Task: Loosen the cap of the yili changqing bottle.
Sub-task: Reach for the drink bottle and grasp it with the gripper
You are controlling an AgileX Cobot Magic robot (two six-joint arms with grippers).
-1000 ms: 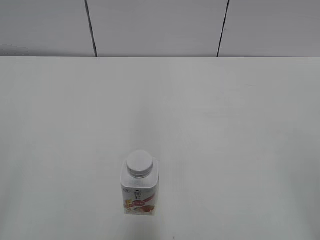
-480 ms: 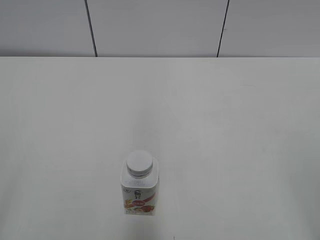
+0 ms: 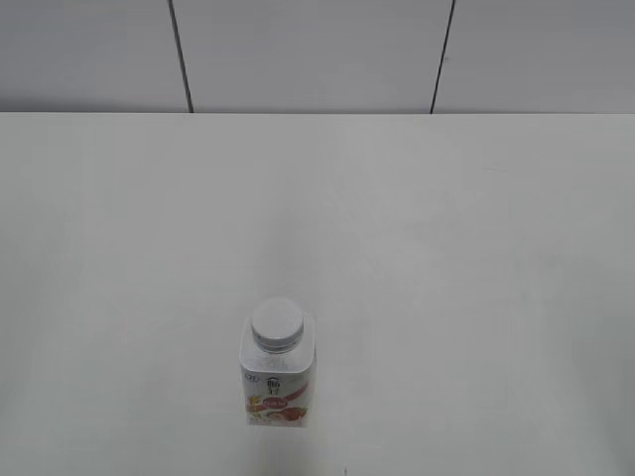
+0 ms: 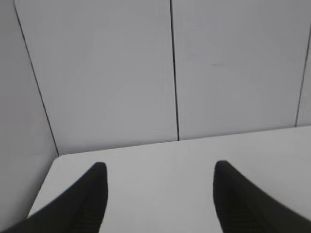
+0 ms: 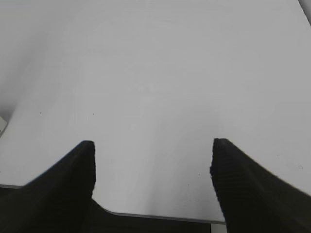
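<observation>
Yili changqing bottle (image 3: 277,373): one, upright on the white table (image 3: 446,258), red-and-orange label facing the exterior camera, out of sight of my left wrist camera, just a sliver at the left edge of my right one's view, and clear of my fingers. Cap (image 3: 277,324): white, ribbed, seated on the neck. My left gripper (image 4: 160,170): dark fingers (image 4: 92,194) spread wide, nothing between them, over the table's far corner by the grey panelled wall (image 4: 121,73). My right gripper (image 5: 151,145): fingers (image 5: 233,179) likewise parted and empty, above bare tabletop near its edge.
</observation>
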